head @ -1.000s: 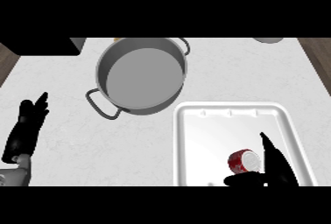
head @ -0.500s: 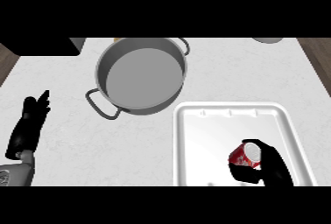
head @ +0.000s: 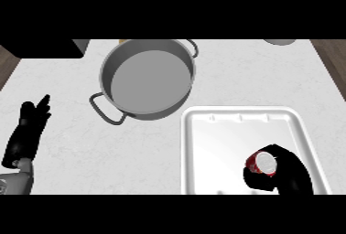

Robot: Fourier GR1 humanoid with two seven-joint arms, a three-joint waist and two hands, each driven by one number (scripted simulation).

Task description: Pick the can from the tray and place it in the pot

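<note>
From my feed, the right hand (head: 287,171) sat at about 4 o'clock in the head view, over the near right part of the white tray (head: 202,151). Its fingers were curled round the red can (head: 263,162) — thumb side below it, fingers wrapping over the right side. The can's pale top faced up at me and its red side showed on the left. I couldn't tell whether the can was touching the tray floor or lifted off it; it was inside the tray's outline, toward the near right corner.

The grey pot (head: 147,80) stood at roughly 11 o'clock, just beyond the tray's far left corner, one handle pointing toward 8 o'clock, the other toward 1 o'clock at the far rim. Nothing showed inside it.

The left hand (head: 30,132) rested at 8 o'clock on the white counter (head: 108,155) — fingers straight and held together, pointing away from me, well apart from the pot and tray.
</note>
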